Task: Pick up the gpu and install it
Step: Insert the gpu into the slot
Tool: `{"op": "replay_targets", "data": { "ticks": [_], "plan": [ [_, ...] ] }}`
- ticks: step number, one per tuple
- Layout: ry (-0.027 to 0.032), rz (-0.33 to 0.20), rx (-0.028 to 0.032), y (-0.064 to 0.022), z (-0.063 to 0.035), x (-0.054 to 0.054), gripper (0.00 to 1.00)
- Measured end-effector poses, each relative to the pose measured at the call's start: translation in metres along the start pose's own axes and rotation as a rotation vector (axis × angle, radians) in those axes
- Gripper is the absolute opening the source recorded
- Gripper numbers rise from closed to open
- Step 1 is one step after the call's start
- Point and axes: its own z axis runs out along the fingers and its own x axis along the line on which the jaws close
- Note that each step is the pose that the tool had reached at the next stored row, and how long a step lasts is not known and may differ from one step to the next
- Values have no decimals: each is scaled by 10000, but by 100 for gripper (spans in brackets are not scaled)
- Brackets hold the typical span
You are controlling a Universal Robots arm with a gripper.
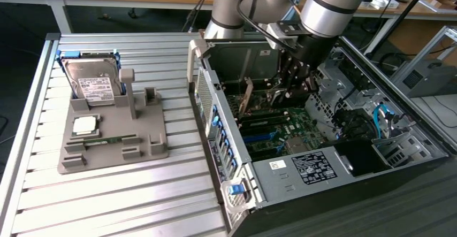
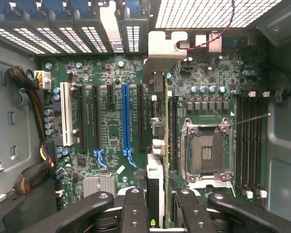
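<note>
The gpu (image 2: 165,145) is seen edge-on in the wrist view, a thin green card standing upright over the motherboard (image 2: 106,141). Its silver end bracket (image 2: 167,48) stands a little clear of the case's slotted rear wall. My gripper (image 2: 162,211) has a black finger (image 2: 135,208) on either side of the card and is shut on it. The card stands beside the long blue slot (image 2: 127,121), on the side toward the CPU socket (image 2: 206,153); whether it sits in a slot I cannot tell. In the exterior view the gripper (image 1: 294,90) reaches down into the open case, holding the gpu (image 1: 247,95) upright.
The open computer case (image 1: 214,103) surrounds the arm with metal walls, a drive cage (image 1: 386,140) and cable bundles (image 2: 36,141). On the exterior view's left, a grey holder (image 1: 153,140) carries a hard drive (image 1: 93,82), a processor chip (image 1: 85,124) and a memory stick (image 1: 107,139).
</note>
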Motion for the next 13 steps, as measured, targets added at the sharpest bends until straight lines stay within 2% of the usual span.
{"op": "replay_targets", "data": {
  "ticks": [13],
  "plan": [
    [1, 0, 0, 16, 30, 22, 27]
  ]
}}
